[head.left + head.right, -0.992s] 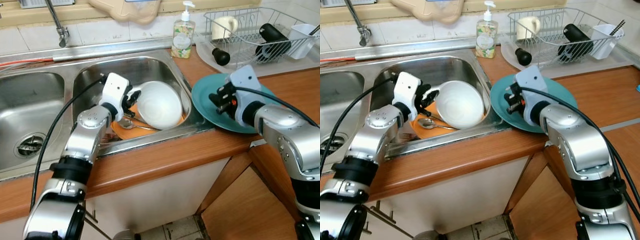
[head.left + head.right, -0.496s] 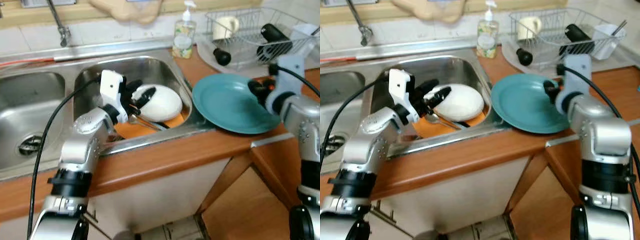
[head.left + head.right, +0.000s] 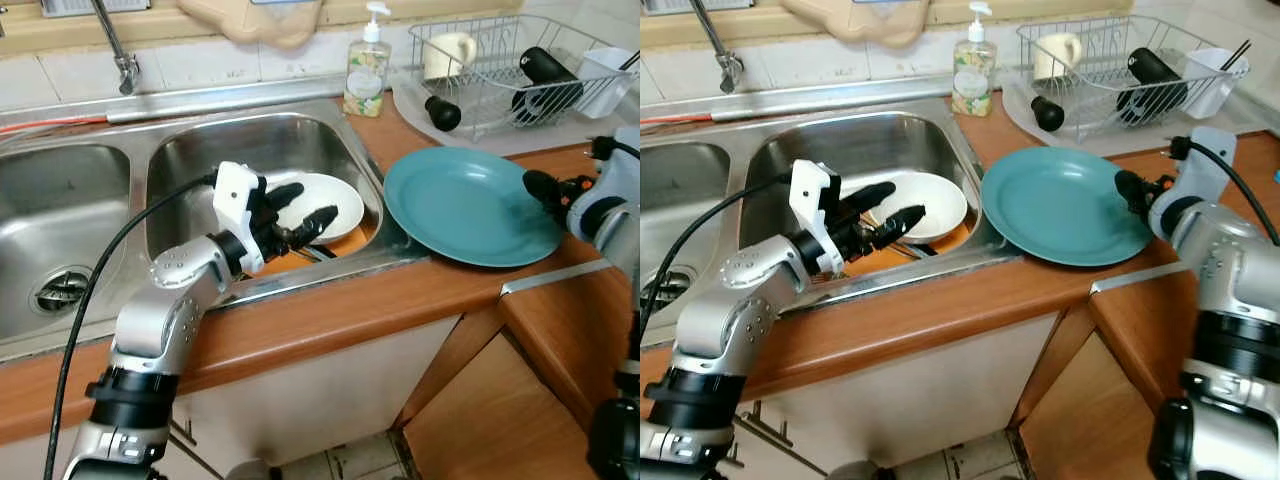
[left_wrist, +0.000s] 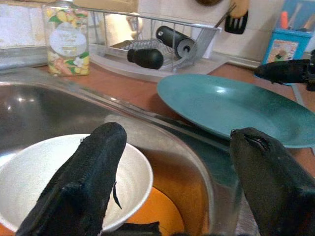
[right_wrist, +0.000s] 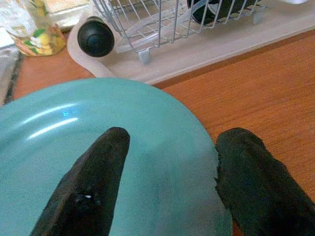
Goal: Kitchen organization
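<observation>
A white bowl (image 3: 330,192) rests upright in the right-hand sink basin (image 3: 200,160), on an orange plate (image 3: 346,238). My left gripper (image 3: 312,202) hovers open just over the bowl's near rim, one finger (image 4: 93,167) above the bowl and nothing between the fingers. A teal plate (image 3: 468,205) lies on the wooden counter to the right of the sink, its left rim overhanging the basin edge. At the plate's right edge my right gripper (image 3: 545,186) is open, both fingers (image 5: 96,177) low over the rim and holding nothing.
Cutlery lies under the bowl in the basin. A wire dish rack (image 3: 500,60) at the back right holds a mug, a black bottle and a white cutlery holder. A soap bottle (image 3: 366,68) stands behind the sink. The tap (image 3: 118,50) and a second basin (image 3: 60,220) are on the left.
The bowl, tilted up against my left gripper before, now rests flat in the basin, and that gripper has let go and opened. My right gripper crossed from the teal plate's left side to its right edge.
</observation>
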You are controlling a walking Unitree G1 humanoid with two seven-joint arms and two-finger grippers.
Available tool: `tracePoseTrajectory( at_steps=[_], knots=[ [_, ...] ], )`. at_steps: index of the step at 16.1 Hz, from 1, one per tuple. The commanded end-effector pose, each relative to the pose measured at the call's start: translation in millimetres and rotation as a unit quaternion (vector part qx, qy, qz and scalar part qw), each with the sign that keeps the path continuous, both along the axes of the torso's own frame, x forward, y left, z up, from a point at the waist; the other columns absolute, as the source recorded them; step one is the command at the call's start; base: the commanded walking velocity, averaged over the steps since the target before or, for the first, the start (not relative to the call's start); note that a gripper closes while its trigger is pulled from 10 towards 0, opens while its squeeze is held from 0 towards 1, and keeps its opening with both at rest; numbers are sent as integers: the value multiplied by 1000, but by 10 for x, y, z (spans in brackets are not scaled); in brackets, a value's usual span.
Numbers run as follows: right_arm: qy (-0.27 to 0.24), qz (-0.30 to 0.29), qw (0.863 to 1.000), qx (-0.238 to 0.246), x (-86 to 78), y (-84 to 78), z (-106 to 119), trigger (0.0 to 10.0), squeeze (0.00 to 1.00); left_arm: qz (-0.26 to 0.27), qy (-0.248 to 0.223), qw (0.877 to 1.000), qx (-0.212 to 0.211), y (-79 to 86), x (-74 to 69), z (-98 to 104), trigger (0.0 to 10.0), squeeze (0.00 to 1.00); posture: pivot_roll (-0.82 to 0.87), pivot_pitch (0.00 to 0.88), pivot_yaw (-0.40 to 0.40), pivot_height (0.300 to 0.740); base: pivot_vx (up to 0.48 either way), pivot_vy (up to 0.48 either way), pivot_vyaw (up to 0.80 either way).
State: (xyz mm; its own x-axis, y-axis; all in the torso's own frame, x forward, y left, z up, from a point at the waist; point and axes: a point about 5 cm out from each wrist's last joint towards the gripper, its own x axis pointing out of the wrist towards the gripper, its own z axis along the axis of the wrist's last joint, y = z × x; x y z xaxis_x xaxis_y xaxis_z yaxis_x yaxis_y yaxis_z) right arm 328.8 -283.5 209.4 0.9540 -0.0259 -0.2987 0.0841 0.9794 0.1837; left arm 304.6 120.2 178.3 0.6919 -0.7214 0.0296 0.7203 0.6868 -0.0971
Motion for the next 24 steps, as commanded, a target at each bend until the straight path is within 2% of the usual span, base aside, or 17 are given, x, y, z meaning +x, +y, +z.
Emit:
tracePoseTrajectory(
  at_steps=[1,5,6,7,8,9,10,11,12,13,17,24],
  knots=[
    [-10,2,1000,10,-14,-60,33,10000,1000,-11,0,1000,5,-3,-35,17,10000,1000,-93,0,21,740,0,0,0],
    [36,18,997,64,-67,-107,-122,10000,1000,-8,3,1000,14,26,-60,-4,10000,1000,-99,0,22,740,0,0,0],
    [48,14,996,77,-67,-117,-179,10000,0,-11,4,1000,13,17,-68,-2,10000,1000,-100,0,16,740,0,0,0],
    [63,11,994,92,-69,-118,-249,10000,0,-18,5,1000,12,0,-82,-1,10000,894,-100,0,12,740,0,0,0],
    [74,11,992,102,-71,-120,-299,10000,0,-24,6,1000,12,-12,-93,0,10000,894,-100,0,12,740,0,0,0],
    [85,16,990,112,-72,-101,-355,10000,0,-36,10,999,14,-24,-122,-9,10000,0,-100,0,8,740,0,0,0],
    [91,21,989,117,-72,-83,-384,8196,0,-47,14,999,16,-30,-147,-14,10000,0,-101,0,8,740,0,0,0],
    [94,27,987,126,-73,-63,-400,4275,0,-56,19,998,13,-31,-175,-16,10000,0,-104,0,10,740,0,0,0],
    [95,31,986,133,-75,-46,-411,3490,0,-64,23,998,10,-29,-197,-19,10000,0,-104,0,10,740,0,0,0],
    [100,37,983,148,-92,-14,-436,0,0,-71,28,997,11,-15,-228,-32,10000,0,-104,0,9,740,0,0,0],
    [106,42,978,173,-108,20,-469,0,0,-72,31,997,13,-9,-231,-32,10000,0,-103,0,9,740,0,0,0],
    [81,62,967,235,-81,108,-374,0,0,-74,37,996,12,2,-246,-17,10000,0,-95,0,7,740,0,0,0]
  ],
)
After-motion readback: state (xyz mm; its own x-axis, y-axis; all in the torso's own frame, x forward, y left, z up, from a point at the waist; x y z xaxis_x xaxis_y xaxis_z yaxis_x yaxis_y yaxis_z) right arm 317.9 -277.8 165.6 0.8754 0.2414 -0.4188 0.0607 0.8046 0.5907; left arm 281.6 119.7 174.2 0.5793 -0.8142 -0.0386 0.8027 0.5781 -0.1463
